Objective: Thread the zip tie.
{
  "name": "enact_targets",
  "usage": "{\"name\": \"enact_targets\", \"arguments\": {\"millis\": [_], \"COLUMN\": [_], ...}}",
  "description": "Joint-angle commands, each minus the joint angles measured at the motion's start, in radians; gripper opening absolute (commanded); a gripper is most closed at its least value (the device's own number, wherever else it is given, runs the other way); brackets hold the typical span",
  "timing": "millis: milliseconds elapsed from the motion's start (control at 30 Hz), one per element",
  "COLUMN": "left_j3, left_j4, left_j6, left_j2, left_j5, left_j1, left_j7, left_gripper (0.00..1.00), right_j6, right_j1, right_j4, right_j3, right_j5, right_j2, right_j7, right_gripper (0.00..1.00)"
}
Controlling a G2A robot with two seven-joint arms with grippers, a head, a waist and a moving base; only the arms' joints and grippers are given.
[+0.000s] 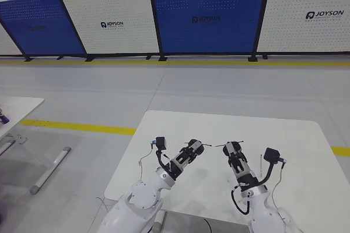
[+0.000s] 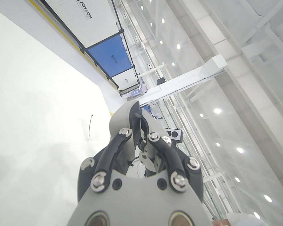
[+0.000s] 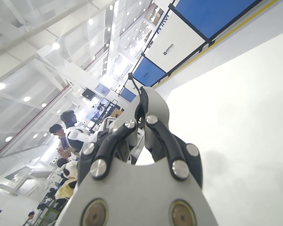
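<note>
Indus. hall: pegboard panels (image 1: 210, 26), floor tape (image 1: 76, 126).

The two arms are standing over the white table (image 1: 291, 134) from its near edge. The left gripper (image 1: 196, 146) and the right gripper (image 1: 231, 147) are hanging side by side about the middle of the table, near each other but apart. A thin dark zip tie (image 1: 220, 145) is crossing the right gripper's tip, sticking out on both sides. A short dark strip (image 1: 207, 145) is pointing from the left gripper toward it; whether they are meeting, I cannot tell.
</note>
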Motion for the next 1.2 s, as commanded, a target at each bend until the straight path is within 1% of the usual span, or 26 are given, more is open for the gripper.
{"name": "enact_targets", "arguments": {"millis": [0,167,333,433,600,900,1167], "left_j3": [0.0,0.0,0.0,0.0,0.0,0.0,0.0], "left_j4": [0.0,0.0,0.0,0.0,0.0,0.0,0.0], "left_j6": [0.0,0.0,0.0,0.0,0.0,0.0,0.0], "left_j2": [0.0,0.0,0.0,0.0,0.0,0.0,0.0], "left_j5": [0.0,0.0,0.0,0.0,0.0,0.0,0.0], "left_j1": [0.0,0.0,0.0,0.0,0.0,0.0,0.0], "left_j7": [0.0,0.0,0.0,0.0,0.0,0.0,0.0], "left_gripper": [0.0,0.0,0.0,0.0,0.0,0.0,0.0], "right_j6": [0.004,0.014,0.022,0.029,0.026,0.007,0.013], "right_j1": [0.004,0.014,0.014,0.013,0.005,-0.003,0.004], "right_j4": [0.0,0.011,0.011,0.015,0.017,0.011,0.021], "right_j3": [-0.009,-0.024,-0.027,-0.026,-0.018,-0.007,-0.011], "right_j5": [-0.015,-0.044,-0.061,-0.049,-0.046,-0.054,-0.074], "right_j2": [-0.003,-0.01,-0.017,-0.02,-0.021,-0.027,-0.034], "right_j7": [-0.001,-0.015,-0.056,-0.036,-0.013,-0.022,-0.02], "right_gripper": [0.0,0.0,0.0,0.0,0.0,0.0,0.0]}}
